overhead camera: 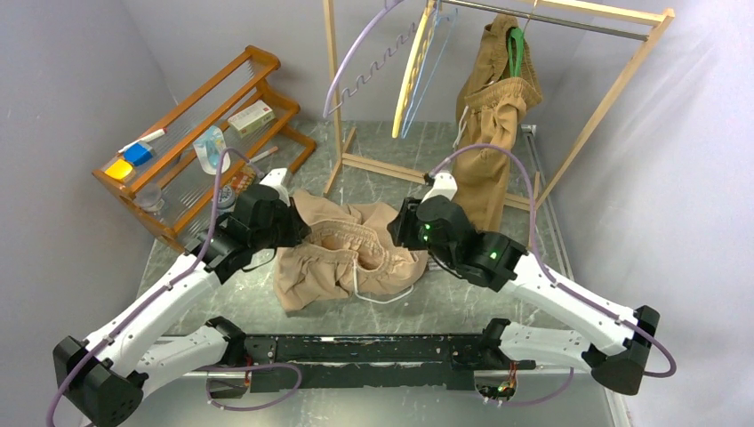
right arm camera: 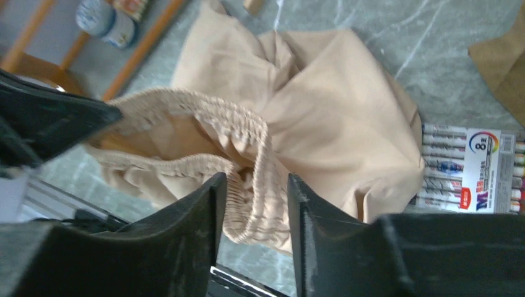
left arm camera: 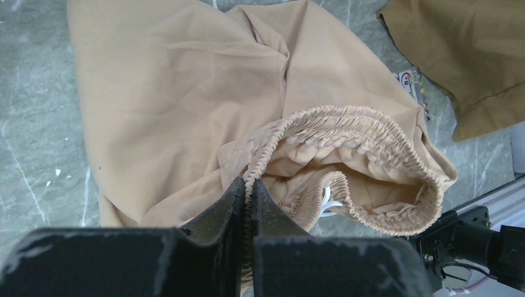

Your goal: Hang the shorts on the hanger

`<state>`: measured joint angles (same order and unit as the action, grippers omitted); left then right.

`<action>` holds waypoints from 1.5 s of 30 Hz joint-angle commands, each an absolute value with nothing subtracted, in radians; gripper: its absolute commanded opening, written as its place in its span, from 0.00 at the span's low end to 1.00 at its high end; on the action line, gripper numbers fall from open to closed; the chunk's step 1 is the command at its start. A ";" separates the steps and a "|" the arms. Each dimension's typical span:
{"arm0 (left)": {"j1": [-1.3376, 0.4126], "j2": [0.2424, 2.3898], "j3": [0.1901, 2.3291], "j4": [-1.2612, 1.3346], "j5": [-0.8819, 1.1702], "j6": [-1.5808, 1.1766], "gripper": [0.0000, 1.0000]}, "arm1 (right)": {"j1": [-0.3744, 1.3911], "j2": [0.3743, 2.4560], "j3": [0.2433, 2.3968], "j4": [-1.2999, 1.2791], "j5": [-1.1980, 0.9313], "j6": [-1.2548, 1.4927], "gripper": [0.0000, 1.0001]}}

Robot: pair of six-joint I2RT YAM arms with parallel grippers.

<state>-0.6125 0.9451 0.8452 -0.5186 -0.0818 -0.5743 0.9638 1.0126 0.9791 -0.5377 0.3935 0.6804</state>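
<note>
The light tan shorts point(overhead camera: 347, 258) lie crumpled on the table between both arms, with the white drawstring trailing at the front. My left gripper point(left arm camera: 249, 189) is shut on the gathered elastic waistband at the shorts' point(left arm camera: 186, 93) left side. My right gripper point(right arm camera: 255, 182) is open, and a fold of the waistband is below its empty fingers; the rest of the shorts point(right arm camera: 334, 117) spreads out beyond. In the top view the left gripper point(overhead camera: 298, 233) and right gripper point(overhead camera: 402, 233) flank the waistband. The thin light-blue hanger point(overhead camera: 431, 69) hangs on the wooden rack at the back.
Beside the hanger on the wooden rack point(overhead camera: 613, 98) hang a yellow hanger point(overhead camera: 411, 76), a lilac hanger point(overhead camera: 356, 67) and darker brown shorts point(overhead camera: 493, 107) on a green hanger. A wooden shelf point(overhead camera: 191, 133) with small items stands at the back left. A marker pack point(right arm camera: 470, 167) lies by the shorts.
</note>
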 commanded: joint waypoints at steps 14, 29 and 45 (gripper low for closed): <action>-0.480 0.948 0.839 -0.417 0.314 -0.279 0.07 | 0.947 1.219 1.524 -0.579 0.737 0.459 0.50; -0.479 0.877 0.801 -0.412 0.289 -0.272 0.07 | 0.673 1.348 1.686 -0.460 0.511 0.416 0.48; -0.480 0.850 0.797 -0.408 0.291 -0.271 0.07 | 0.628 1.451 1.723 -0.394 0.453 0.439 0.50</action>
